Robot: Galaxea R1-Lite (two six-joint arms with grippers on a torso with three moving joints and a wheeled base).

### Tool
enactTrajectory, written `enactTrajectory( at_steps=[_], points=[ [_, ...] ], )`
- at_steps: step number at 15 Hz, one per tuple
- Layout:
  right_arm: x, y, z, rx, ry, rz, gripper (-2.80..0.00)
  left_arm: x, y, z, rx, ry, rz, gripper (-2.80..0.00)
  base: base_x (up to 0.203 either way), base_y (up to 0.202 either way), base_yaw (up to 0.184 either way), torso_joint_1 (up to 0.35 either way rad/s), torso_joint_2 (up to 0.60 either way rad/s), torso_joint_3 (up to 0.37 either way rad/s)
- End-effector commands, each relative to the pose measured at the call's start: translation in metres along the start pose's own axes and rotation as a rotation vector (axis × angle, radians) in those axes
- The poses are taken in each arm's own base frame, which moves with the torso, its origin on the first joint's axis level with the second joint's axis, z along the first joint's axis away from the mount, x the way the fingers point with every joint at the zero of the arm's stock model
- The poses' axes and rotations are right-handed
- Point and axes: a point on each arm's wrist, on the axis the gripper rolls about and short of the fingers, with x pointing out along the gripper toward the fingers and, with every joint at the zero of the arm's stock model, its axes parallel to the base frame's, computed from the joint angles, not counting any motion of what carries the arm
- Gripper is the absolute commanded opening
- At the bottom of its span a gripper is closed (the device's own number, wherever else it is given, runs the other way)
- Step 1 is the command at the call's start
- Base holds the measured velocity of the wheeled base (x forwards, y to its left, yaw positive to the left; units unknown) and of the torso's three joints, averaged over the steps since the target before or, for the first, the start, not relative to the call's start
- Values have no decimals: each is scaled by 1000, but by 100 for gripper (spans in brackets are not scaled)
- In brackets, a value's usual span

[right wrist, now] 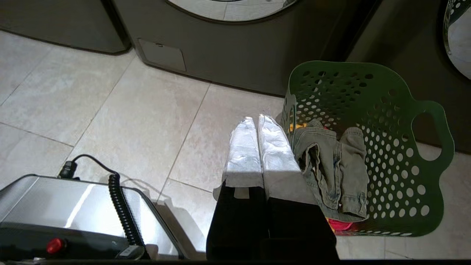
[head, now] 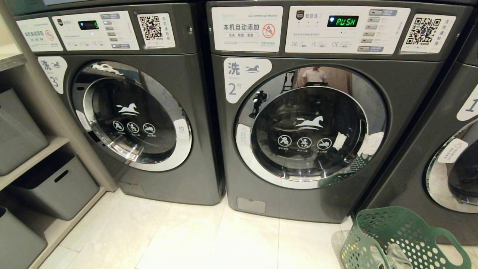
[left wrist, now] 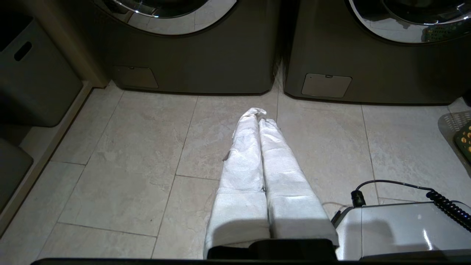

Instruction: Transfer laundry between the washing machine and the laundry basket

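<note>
The washing machine [head: 407, 123] marked "2" stands in the middle of the head view, its chrome-ringed round door [head: 310, 127] closed. On the floor at its right front sits the green laundry basket [head: 377, 228], also in the right wrist view as the basket [right wrist: 404, 110]. Inside lies the laundry: a grey-olive piece [right wrist: 333, 165] on top, a red-pink piece [right wrist: 338, 223] and a bit of mustard-orange beneath. My right gripper [right wrist: 256, 119] is shut and empty, beside the basket's near wall. Over bare tiles before the machines, my left gripper [left wrist: 258, 114] hangs shut and empty. Neither arm shows in the head view.
Like machines stand at either side: "3" [head: 142, 112] on the left, "1" [head: 448, 157] on the right. Grey storage bins [head: 56, 186] fill shelves at far left. My own silver base with a coiled cable [left wrist: 401, 228] lies low between the arms. Pale floor tiles [head: 186, 239] stretch before the machines.
</note>
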Motion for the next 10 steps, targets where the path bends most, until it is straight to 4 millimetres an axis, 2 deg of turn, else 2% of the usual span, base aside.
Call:
enactTrajectory(
  at_steps=[1,4,7,10],
  points=[
    [1,0,-1,-10,9,0,-280,-1,0,-1,-2,-9,1,-280,0,0,0,0,0,0],
    [1,0,-2,-12,27,-8,-280,-1,0,-1,-2,-11,1,-280,0,0,0,0,0,0],
    [1,0,-1,14,71,-120,-280,-1,0,-1,-2,-11,1,-280,0,0,0,0,0,0],
    [1,1,-2,16,20,-135,-280,-1,0,-1,1,-11,0,-280,0,0,0,0,0,0]
  ],
)
